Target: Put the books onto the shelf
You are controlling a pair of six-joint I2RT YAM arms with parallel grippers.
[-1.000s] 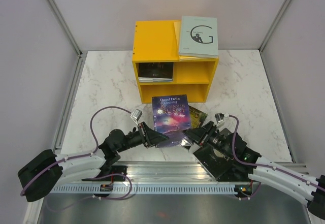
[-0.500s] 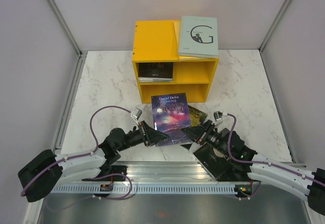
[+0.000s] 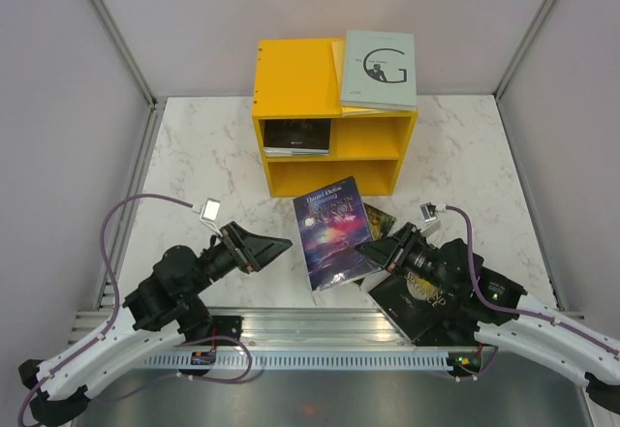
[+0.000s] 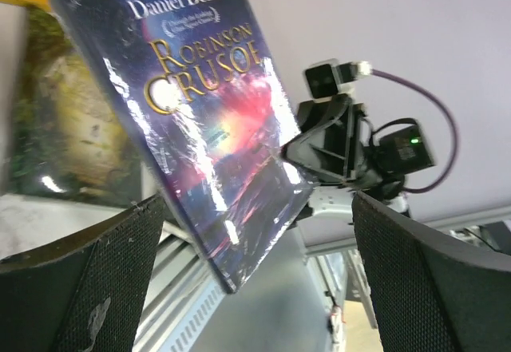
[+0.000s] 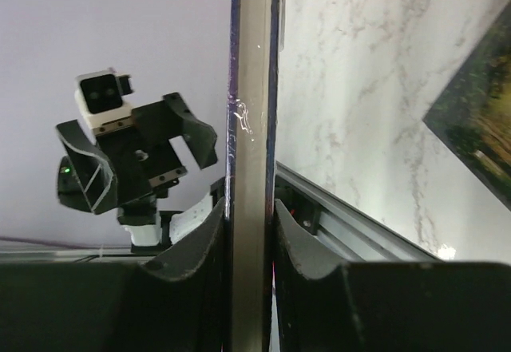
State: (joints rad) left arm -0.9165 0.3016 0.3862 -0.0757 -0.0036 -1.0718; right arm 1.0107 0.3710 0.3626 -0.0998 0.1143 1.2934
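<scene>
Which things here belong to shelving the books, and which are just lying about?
Job: yellow shelf; grey G book on its top; dark book in upper compartment; Robinson Crusoe in right pincer; green book; black book.
Not the job: marble table; metal rail.

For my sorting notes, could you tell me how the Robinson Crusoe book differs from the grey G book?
The Robinson Crusoe book has a dark galaxy cover; the grey G book is pale. The Robinson Crusoe book is held tilted by the right gripper; the grey G book lies flat atop the shelf. The Robinson Crusoe book is a hardcover.
</scene>
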